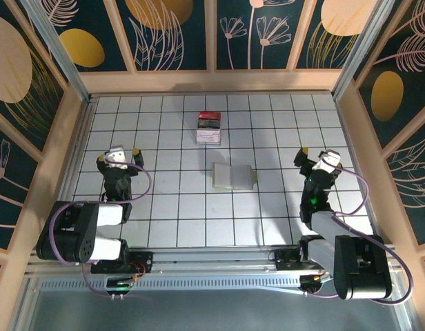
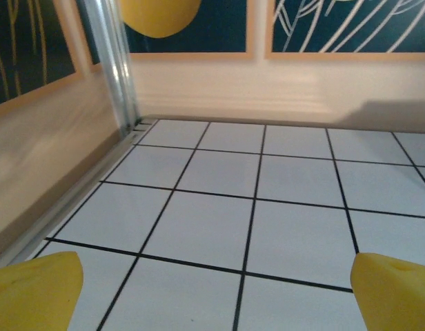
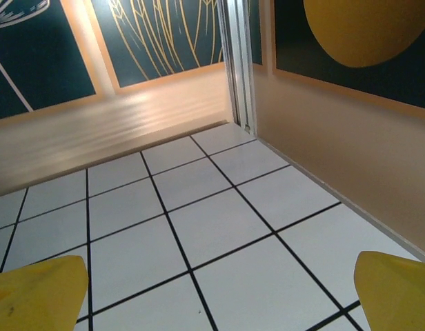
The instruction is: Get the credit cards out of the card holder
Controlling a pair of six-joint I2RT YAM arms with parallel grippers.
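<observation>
1. Shows the card holder (image 1: 233, 176) lying open at the centre of the tiled table (image 1: 164, 207), pale inside facing up.
2. Sets a white box (image 1: 208, 127), red and black contents on top, at 11 o'clock from it, apart.
3. Puts the left gripper (image 1: 119, 154) at 9 o'clock, jaws spread wide, grasping nothing.
4. Puts the right gripper (image 1: 319, 157) at 3 o'clock, likewise released and empty.

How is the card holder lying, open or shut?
Open, apparently: the card holder lies flat on the tiled table with its pale inside facing up and an olive edge showing along one side.
</observation>
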